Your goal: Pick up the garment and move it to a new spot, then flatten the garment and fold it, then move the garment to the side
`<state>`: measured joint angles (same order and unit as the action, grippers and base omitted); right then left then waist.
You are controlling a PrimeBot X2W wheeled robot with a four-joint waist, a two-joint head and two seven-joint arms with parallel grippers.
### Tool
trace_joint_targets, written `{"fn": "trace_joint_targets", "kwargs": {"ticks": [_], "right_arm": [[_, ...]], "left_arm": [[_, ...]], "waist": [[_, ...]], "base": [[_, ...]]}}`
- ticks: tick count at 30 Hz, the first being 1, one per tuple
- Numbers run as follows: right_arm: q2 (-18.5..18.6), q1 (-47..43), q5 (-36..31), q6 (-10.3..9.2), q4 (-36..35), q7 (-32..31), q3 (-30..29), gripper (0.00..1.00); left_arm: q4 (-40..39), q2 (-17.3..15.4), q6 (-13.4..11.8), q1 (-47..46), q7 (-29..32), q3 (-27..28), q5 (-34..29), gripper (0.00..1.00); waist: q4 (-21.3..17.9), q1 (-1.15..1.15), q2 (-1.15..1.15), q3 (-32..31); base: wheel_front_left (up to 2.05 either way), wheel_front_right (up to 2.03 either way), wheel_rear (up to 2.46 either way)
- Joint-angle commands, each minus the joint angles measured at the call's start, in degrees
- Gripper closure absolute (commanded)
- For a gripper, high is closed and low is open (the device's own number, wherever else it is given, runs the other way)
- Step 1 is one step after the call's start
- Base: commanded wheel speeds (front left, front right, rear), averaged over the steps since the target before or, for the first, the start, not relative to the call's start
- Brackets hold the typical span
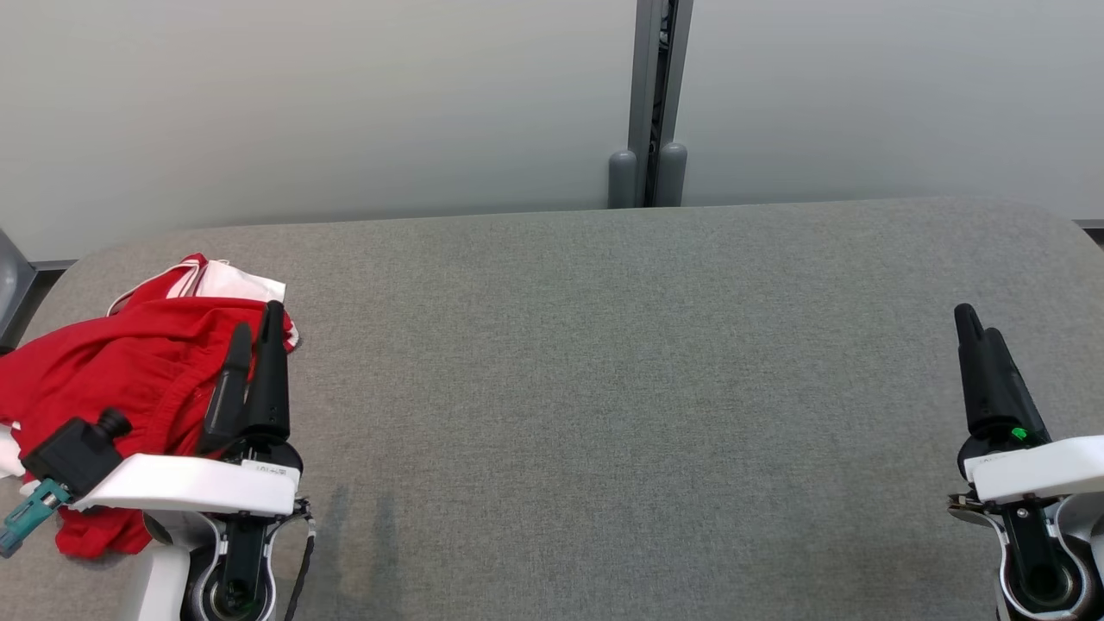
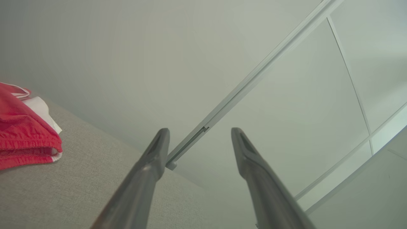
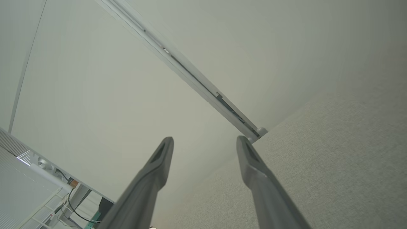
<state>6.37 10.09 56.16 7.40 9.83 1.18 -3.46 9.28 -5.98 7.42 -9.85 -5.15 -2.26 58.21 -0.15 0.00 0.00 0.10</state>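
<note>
1. A crumpled red garment [image 1: 129, 362] with white trim, possibly a pair of shorts, lies at the left end of the grey fabric-topped bench [image 1: 604, 345].
2. The left jaws stand spread and empty. In the head view they overlap the garment's right edge. The left wrist view shows the garment off to one side of them, with no contact that I can make out.
3. The right jaws are also spread and empty, over the bench's right end, well apart from the garment.
4. Pale wall panels [image 1: 345, 103] rise behind the bench.
</note>
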Motion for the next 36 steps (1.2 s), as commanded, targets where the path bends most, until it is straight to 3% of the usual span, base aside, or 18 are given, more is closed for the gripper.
{"fn": "trace_joint_targets", "kwargs": {"ticks": [1,17,36], "right_arm": [[1.1,0.9,-2.8,0.08,-1.2,0.8,0.4,0.0],[2.6,-0.3,-20.4,0.1,-0.3,4.2,4.5,0.0],[0.6,-1.7,-33.2,0.11,2.7,7.4,2.7,0.0]], "left_arm": [[-1.1,-0.4,0.0,-1.0,-0.5,-0.2,-2.8,0.0],[0.4,-1.4,-1.4,1.5,-2.9,-1.6,-19.2,0.0],[5.3,-1.8,-3.9,3.1,-5.2,-1.2,-29.9,0.0]], "waist": [[0.0,0.0,0.0,0.0],[-0.5,0.0,0.0,-0.4],[-0.7,0.0,0.0,-0.7]], "base": [[0.0,0.0,0.0],[0.0,0.0,0.0],[0.0,0.0,0.0]]}}
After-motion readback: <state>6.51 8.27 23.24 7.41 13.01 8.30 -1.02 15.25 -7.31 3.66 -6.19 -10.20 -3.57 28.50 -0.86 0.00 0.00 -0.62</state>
